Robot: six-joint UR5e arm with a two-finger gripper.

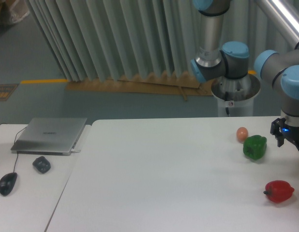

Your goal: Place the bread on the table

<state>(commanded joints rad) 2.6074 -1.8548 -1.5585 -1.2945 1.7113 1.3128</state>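
Observation:
The bread is out of view. The white table [164, 183] fills the lower middle and right of the camera view. My gripper [291, 144] hangs at the far right edge, well above the table and to the right of a green pepper [254, 147]. One dark finger [279, 136] shows. The other side is cut off by the frame edge, so I cannot see what, if anything, sits between the fingers.
A small orange-pink egg-shaped ball [242, 134] lies just left of the green pepper. A red pepper [279, 191] sits nearer the front right. On the adjoining desk at left are a closed laptop [50, 135], a black mouse [7, 183] and a dark small object [41, 165].

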